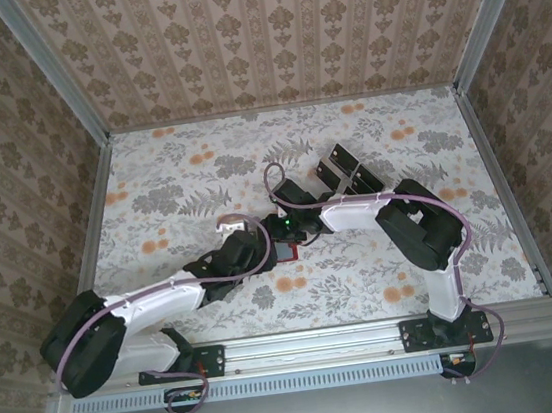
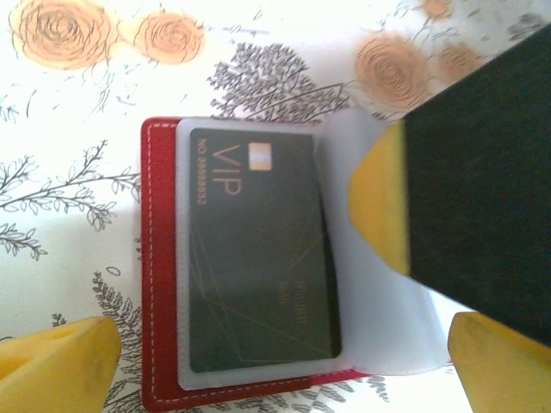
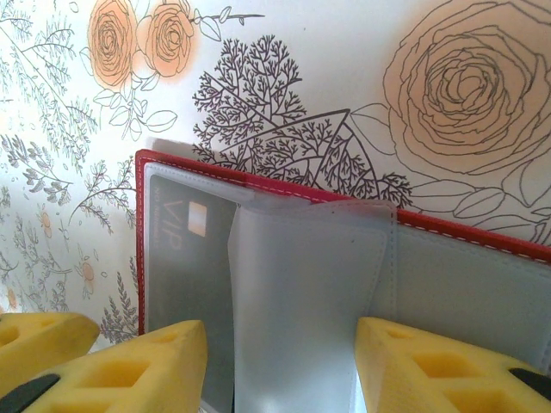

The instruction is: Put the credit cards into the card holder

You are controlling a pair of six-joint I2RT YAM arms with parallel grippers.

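Damask-patterned walls [image 1: 264,27] enclose a floral-printed table top [image 1: 182,183], an aluminium rail [image 1: 314,348] along its near edge.

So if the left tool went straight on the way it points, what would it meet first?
Most likely the sleeved black VIP card in the open red card holder, dead ahead, though depth is unclear.

**Crowded Middle, Open Edges**

Both arms converged over the card holder [image 1: 284,252] at mid-table. The left gripper [image 2: 280,366] and right gripper [image 3: 284,370] sat close together, leaving little room between them. Loose credit cards [image 1: 340,153] lay just behind. The table's [image 1: 171,169] left, far and near-right stretches lay open, hemmed in by walls [image 1: 265,36].
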